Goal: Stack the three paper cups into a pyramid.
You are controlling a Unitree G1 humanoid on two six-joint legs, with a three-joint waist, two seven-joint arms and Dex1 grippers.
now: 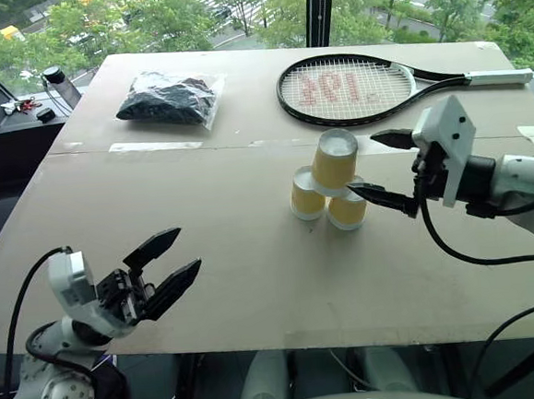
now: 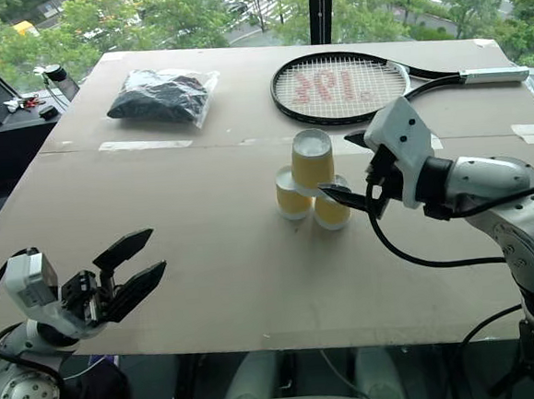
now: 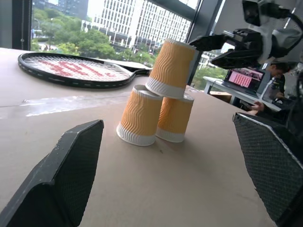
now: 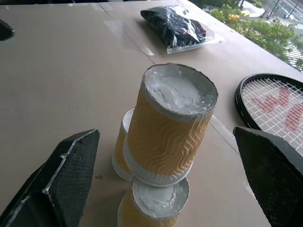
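We see the three paper cups [image 1: 329, 187] standing upside down near the middle of the tabletop [image 1: 208, 278], two below side by side and one on top, tilted a little. They look very light, thin and easy to crush, with ribbed sides that give some grip. We would take one at the middle of its wall, gently. The right pincer [image 1: 383, 166] stands wide open just beside the top cup [image 1: 334, 162], holding nothing. The left pincer [image 1: 162, 268] is open too, well apart.
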